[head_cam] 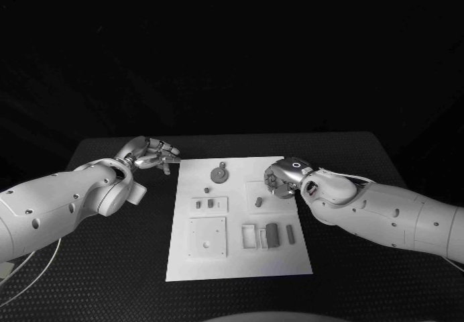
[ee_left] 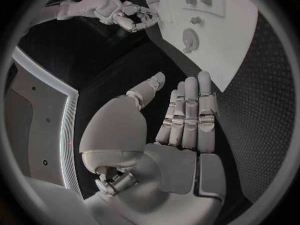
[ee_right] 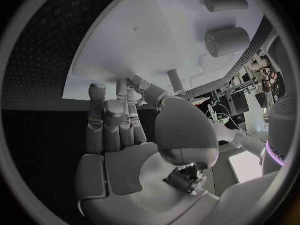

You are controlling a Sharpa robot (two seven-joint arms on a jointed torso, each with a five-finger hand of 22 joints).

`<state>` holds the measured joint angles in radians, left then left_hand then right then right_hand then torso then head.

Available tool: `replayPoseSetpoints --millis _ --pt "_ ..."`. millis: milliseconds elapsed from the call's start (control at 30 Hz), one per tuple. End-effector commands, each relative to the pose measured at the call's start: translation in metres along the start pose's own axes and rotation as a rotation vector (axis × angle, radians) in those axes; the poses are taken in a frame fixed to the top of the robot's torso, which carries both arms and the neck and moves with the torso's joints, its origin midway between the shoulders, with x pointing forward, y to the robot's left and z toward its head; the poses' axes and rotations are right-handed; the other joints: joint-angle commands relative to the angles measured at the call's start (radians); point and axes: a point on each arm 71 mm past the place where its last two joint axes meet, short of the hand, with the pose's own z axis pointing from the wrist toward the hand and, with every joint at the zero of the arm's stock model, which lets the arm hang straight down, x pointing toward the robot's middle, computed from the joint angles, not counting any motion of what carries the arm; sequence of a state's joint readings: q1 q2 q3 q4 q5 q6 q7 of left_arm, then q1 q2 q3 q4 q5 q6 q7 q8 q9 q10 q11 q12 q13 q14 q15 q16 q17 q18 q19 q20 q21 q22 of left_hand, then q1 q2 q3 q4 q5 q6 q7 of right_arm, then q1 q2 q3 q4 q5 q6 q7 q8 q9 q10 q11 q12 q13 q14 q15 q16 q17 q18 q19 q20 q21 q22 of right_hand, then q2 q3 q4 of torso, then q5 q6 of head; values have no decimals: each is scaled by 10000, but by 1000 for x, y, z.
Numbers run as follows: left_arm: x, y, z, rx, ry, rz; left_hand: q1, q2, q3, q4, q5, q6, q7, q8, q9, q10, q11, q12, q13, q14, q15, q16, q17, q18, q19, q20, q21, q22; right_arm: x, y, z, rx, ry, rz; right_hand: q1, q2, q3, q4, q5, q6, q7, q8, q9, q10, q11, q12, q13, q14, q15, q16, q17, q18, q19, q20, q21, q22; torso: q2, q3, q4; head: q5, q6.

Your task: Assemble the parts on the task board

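My left hand (ee_left: 181, 120) fills the near field of its own wrist view, fingers straight and pressed side by side, thumb apart, holding nothing; it hovers over the black counter (head_cam: 116, 241) just off the far left corner of the task board (head_cam: 242, 265). My right hand (head_cam: 283, 178) hangs over the board's right edge, near its far end, fingers loosely curled toward the thumb, and I see nothing in it.

The board itself is a flat white plate lying squarely on the counter between my arms. On it, the round part with a stub (head_cam: 220, 175) sits at the far end, two dark bars (head_cam: 273, 235) lie near my right side, and small pegs (head_cam: 259, 200) stand mid-board.

These parts look small, rigid and light, likely smooth plastic, so they may slip. I would pinch each across its short sides, low down, with thumb and fingertip.
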<state>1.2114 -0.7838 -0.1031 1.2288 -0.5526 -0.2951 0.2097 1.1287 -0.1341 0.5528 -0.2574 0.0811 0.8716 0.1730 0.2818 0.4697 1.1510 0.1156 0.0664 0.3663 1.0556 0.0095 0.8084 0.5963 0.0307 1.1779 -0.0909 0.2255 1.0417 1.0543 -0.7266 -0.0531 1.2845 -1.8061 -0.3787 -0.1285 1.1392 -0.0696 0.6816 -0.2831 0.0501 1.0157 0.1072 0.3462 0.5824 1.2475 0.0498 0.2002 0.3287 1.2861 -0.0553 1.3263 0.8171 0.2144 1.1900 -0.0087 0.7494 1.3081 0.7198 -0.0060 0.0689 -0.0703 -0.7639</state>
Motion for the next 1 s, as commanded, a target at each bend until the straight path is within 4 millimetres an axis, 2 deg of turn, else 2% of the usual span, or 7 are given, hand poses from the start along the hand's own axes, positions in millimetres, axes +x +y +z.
replayPoseSetpoints --millis 33,567,867,1000 --pt "1 -2 1 122 111 -92 15 16 -75 -3 17 19 57 2 -16 -79 -1 7 -14 90 -11 -48 16 434 99 3 6 12 -1 4 -1 -166 -132 -89 54 -4 -24 -58 -16 72 26 41 54 73 -9 -18 9 3 -68 40 14 474 28 -73 34 210 -2 -2 -8 -11 -3" --pt "2 -2 2 132 164 -98 14 5 -87 -8 15 6 61 -1 -21 -96 4 2 -36 93 -8 -60 42 436 101 5 3 19 -15 4 0 -124 -544 173 72 -23 -21 -54 -15 101 15 52 75 117 -25 -25 12 7 -84 56 27 474 43 -85 55 210 -1 -1 -4 3 2" --pt "1 -2 1 117 173 -99 11 -2 -95 -10 15 0 61 -1 -23 -101 6 2 -47 93 -6 -68 56 436 100 6 0 23 -35 4 -5 -104 -758 574 74 -25 -21 -50 -15 107 14 53 81 129 -29 -30 12 8 -88 60 30 474 47 -88 60 210 -4 -9 0 21 -22" --pt "1 -2 2 121 172 -98 10 -4 -97 -11 15 -2 61 -1 -24 -103 7 2 -51 93 -5 -71 61 437 100 7 -1 24 -42 9 -8 -239 -886 694 74 -25 -20 -50 -15 109 13 53 84 133 -30 -33 11 7 -90 61 32 474 47 -88 61 209 -7 -10 -19 57 -14"
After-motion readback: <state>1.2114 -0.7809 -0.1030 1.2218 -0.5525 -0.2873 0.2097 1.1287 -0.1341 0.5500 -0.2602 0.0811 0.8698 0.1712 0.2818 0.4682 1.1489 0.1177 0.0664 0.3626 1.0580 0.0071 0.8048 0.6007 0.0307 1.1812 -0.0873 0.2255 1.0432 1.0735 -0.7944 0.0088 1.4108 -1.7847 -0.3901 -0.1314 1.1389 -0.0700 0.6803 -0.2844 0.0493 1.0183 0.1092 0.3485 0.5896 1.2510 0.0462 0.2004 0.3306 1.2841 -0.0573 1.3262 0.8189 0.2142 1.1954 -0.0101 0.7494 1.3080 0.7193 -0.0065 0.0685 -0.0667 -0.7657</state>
